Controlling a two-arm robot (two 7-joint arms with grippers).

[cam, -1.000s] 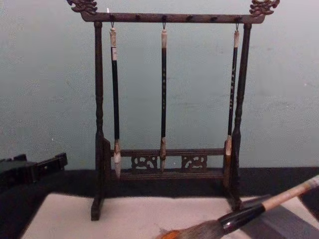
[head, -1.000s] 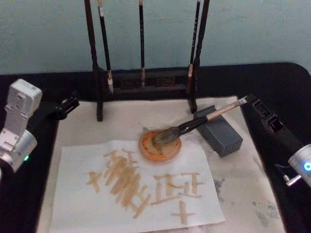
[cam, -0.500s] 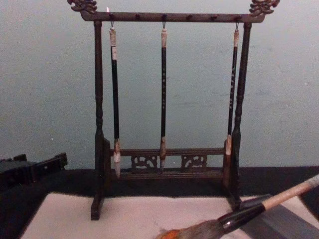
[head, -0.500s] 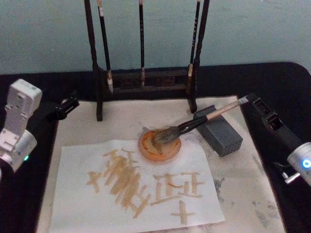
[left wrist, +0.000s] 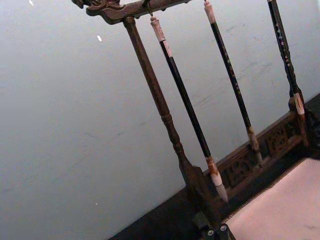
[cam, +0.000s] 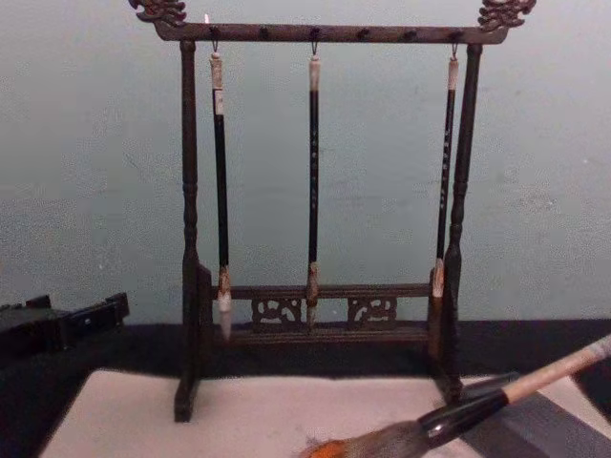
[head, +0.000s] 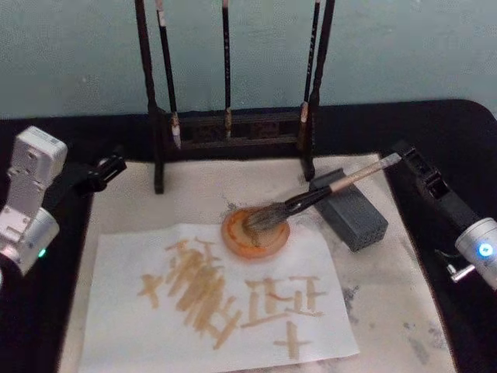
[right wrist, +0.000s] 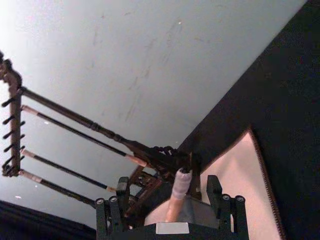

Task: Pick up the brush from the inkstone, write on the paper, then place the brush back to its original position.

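I have the right gripper at the tail of the brush, its fingers wide apart on either side of the handle, gripping nothing. The brush lies propped on the inkstone. That way, I judge, its bristles rest in the orange dish and stay off the written paper. The left gripper sits parked to the paper's left.

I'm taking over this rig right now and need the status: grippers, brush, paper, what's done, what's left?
Right gripper: open, its fingers on either side of the brush's handle end, not gripping it.
Left gripper: parked left of the brush rack.
Brush: handle across the inkstone, bristles in the orange dish.
Paper: carries orange strokes, so the writing looks done and the brush is set down.
Left: probably just pulling the right arm clear.
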